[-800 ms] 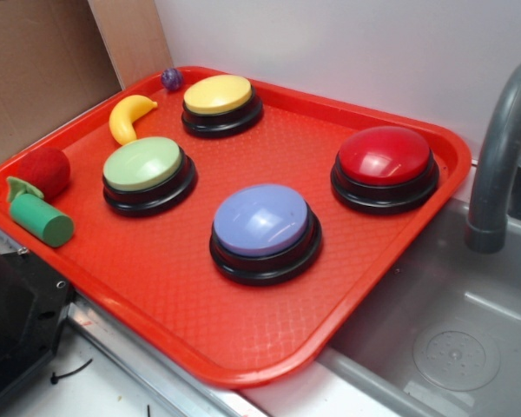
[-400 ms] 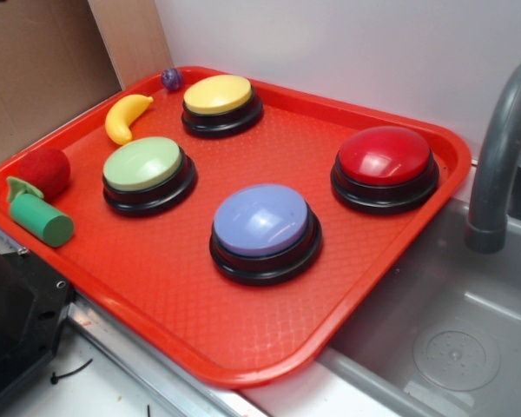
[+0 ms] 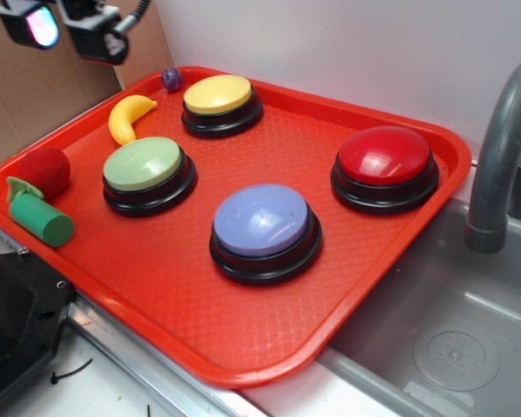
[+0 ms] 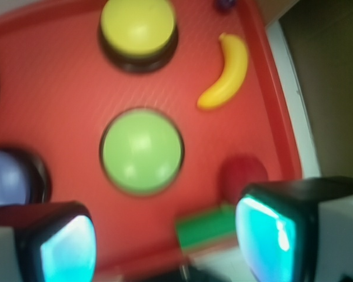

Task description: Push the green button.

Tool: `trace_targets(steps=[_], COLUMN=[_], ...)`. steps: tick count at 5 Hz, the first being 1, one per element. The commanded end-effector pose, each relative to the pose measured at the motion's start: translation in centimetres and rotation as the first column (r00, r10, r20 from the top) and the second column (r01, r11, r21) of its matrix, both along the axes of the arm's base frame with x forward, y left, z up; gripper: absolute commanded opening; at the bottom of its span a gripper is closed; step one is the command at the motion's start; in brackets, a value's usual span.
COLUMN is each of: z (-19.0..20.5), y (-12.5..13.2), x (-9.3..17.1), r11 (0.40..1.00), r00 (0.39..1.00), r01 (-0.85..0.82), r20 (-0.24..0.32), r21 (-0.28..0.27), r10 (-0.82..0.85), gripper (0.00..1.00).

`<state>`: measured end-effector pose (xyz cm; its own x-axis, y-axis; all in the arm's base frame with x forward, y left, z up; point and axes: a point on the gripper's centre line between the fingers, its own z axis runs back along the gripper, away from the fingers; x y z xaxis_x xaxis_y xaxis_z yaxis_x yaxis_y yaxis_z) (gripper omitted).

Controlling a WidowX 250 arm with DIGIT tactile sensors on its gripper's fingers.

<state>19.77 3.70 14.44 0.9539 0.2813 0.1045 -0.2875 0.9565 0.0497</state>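
The green button (image 3: 144,165), pale sage dome on a black base, sits on the left part of the red tray (image 3: 243,347). In the wrist view it lies at centre (image 4: 142,150), ahead of the fingers. My gripper (image 3: 69,24) has come in at the top left corner of the exterior view, high above the tray's left rim and apart from the button. In the wrist view its two cyan-padded fingers (image 4: 67,249) stand wide apart with nothing between them; the gripper (image 4: 165,244) is open and empty.
On the tray: yellow button (image 3: 219,95), red button (image 3: 385,156), blue button (image 3: 262,221), toy banana (image 3: 128,116), small purple ball (image 3: 172,79), red ball (image 3: 43,170), dark green toy cylinder (image 3: 40,219). A grey faucet (image 3: 504,148) and sink (image 3: 443,347) are on the right.
My gripper has entered the exterior view at the top left; it was out of sight before. The banana shifted slightly between frames. The buttons have not moved.
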Motion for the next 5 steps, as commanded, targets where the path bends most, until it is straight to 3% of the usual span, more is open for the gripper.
trace_targets(steps=[1, 3, 5], z=[-5.8, -9.9, -7.9], y=[1.2, 0.9, 0.3], x=[1.8, 1.7, 2.1], r11=[0.999, 0.998, 0.997], r00=[1.000, 0.995, 0.987], r01=[0.008, 0.054, 0.071], r20=[0.006, -0.083, -0.141], r21=[0.036, 0.028, -0.002], r10=[-0.009, -0.051, -0.070], gripper=[1.00, 1.00, 1.00])
